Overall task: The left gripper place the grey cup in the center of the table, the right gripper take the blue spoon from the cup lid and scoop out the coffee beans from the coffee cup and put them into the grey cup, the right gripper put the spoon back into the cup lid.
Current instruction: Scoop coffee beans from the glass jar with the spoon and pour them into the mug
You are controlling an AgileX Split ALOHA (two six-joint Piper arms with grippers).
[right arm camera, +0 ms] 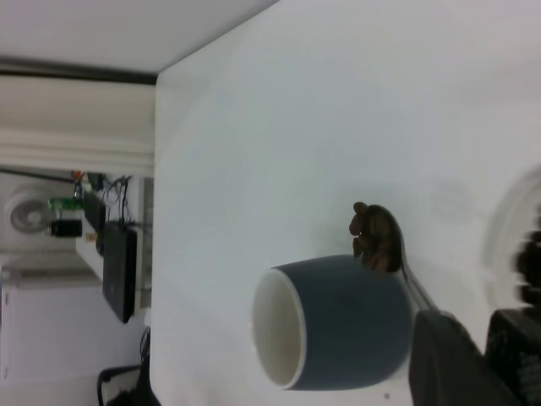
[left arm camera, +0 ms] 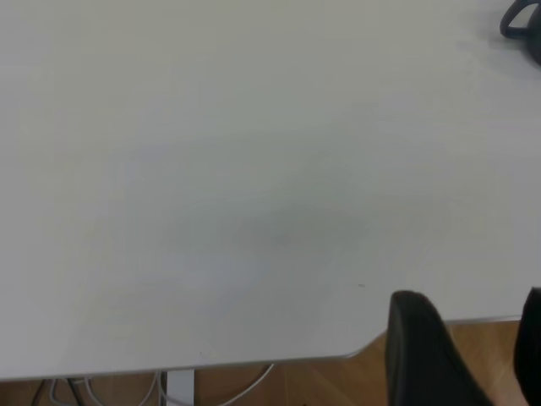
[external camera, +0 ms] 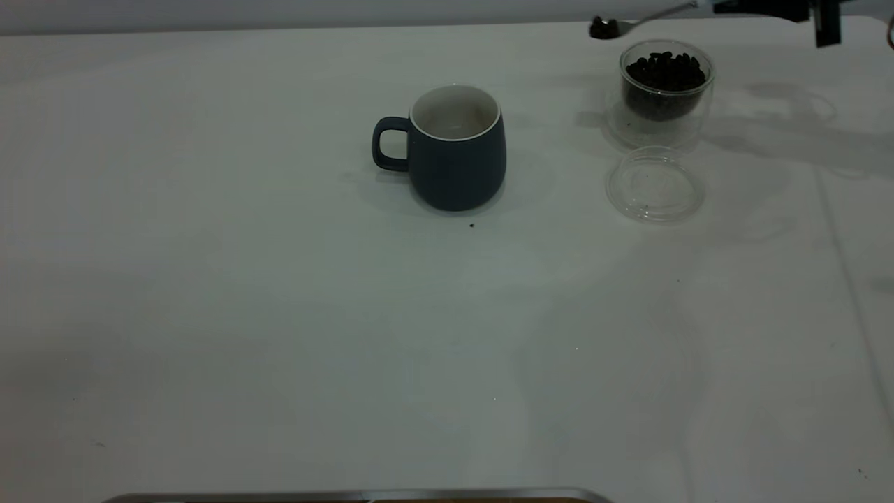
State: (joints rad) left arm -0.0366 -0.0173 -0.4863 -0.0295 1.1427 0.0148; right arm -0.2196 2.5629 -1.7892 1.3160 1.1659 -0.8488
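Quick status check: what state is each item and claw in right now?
grey cup: upright mid-table, no beans visible inside
coffee cup: upright, uncovered, holding coffee beans
cup lid: flat on the table, nothing on it
blue spoon: lifted, bowl loaded with beans
right claw: shut on the spoon
left claw: at the table edge, holding nothing
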